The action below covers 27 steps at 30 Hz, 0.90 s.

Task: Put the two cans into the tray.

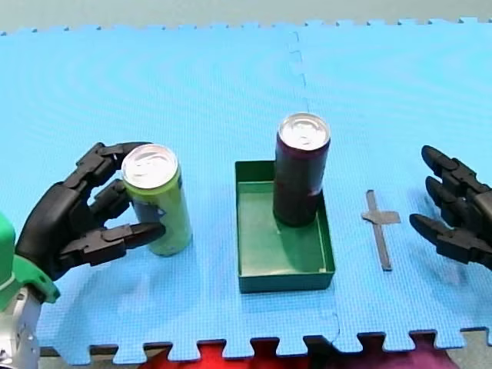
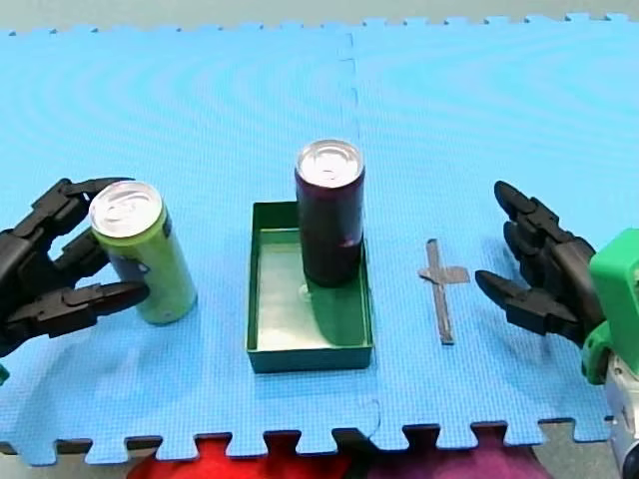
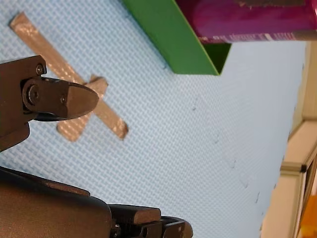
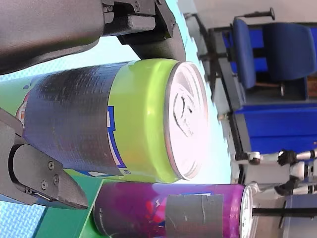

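Observation:
A lime-green can (image 1: 157, 200) stands upright on the blue mat, left of the green tray (image 1: 286, 261). My left hand (image 1: 132, 191) is shut around it, fingers behind the top and thumb pressed on its front; the second wrist view shows the same green can (image 4: 124, 119) between the fingers. A dark purple can (image 1: 301, 173) stands upright inside the tray at its far end. My right hand (image 2: 501, 239) is to the right of the tray, above the mat, holding nothing.
A grey tape cross (image 1: 380, 223) is stuck to the mat between the tray and my right hand; the first wrist view shows this tape cross (image 3: 74, 94) too. The mat's jigsaw front edge (image 2: 300, 439) runs close to the tray.

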{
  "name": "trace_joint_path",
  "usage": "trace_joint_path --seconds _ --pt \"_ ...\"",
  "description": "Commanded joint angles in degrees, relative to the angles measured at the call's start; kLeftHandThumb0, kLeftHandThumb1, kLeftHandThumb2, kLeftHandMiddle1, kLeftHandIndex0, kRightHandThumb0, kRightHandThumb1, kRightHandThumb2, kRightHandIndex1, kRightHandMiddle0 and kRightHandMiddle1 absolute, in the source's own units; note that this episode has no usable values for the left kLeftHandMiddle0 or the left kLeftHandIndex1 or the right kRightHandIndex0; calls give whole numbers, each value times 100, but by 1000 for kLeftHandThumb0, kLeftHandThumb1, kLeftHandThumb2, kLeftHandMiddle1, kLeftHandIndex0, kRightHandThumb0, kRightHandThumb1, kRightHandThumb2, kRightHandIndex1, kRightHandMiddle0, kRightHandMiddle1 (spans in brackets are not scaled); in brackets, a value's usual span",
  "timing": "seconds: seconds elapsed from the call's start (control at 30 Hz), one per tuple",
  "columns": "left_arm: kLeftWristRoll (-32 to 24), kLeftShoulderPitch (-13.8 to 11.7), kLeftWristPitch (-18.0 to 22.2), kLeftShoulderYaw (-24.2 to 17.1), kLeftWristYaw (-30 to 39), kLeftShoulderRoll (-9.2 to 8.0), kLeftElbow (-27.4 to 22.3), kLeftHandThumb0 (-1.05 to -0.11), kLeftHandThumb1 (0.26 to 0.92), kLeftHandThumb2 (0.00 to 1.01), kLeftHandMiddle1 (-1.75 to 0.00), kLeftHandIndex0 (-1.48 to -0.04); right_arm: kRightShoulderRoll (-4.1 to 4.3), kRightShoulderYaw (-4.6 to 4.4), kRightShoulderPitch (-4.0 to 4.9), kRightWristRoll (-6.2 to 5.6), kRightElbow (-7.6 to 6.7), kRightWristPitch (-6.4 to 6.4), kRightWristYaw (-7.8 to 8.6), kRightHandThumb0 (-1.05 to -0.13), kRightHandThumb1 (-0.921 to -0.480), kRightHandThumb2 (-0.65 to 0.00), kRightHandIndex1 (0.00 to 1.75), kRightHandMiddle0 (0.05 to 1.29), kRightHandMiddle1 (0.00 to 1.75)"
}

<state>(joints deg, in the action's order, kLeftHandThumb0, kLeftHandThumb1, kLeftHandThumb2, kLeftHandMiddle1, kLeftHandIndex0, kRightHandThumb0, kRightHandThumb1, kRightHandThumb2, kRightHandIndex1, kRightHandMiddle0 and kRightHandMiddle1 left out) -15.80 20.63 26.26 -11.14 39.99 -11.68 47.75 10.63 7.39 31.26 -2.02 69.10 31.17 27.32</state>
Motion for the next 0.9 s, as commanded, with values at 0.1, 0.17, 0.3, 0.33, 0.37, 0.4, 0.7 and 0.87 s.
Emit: trace_joint_path --seconds 0.1,0.17,0.3,0.33,0.37,0.4,0.7,0.87 --pt "-37 35 75 -58 -67 33 41 -1048 737 9 -14 -92 22 28 -21 -52 -30 16 58 -1048 -921 -321 3 84 1" --pt "-59 40 98 -83 -99 59 39 -1048 736 7 -16 -93 23 38 -19 -66 -29 26 93 -1048 -921 -321 2 84 1" --pt "-27 31 132 -85 -208 88 -20 -1048 733 4 -17 -93 30 63 -18 -101 -25 52 176 -1048 -921 -323 0 85 1" --pt "-16 28 133 -82 -236 89 -37 -1048 732 4 -17 -93 31 68 -17 -109 -22 57 193 -1048 -921 -324 0 85 1" --pt "-3 25 137 -77 -267 90 -52 -1048 731 3 -17 -93 32 72 -16 -116 -19 62 206 -1048 -921 -325 0 85 1" --pt "11 21 143 -72 -302 91 -63 -1048 731 3 -17 -93 33 74 -16 -122 -16 66 216 -1048 -921 -326 0 85 1" --pt "25 30 -20 -59 -538 174 -142 -1048 732 2 -10 -96 3 81 -14 -139 -9 82 241 -1048 -921 -334 0 86 1" --pt "35 139 -112 -56 -561 175 -91 -1048 732 1 -10 -95 -15 86 -3 -141 4 107 232 -1048 -921 -334 0 87 1"
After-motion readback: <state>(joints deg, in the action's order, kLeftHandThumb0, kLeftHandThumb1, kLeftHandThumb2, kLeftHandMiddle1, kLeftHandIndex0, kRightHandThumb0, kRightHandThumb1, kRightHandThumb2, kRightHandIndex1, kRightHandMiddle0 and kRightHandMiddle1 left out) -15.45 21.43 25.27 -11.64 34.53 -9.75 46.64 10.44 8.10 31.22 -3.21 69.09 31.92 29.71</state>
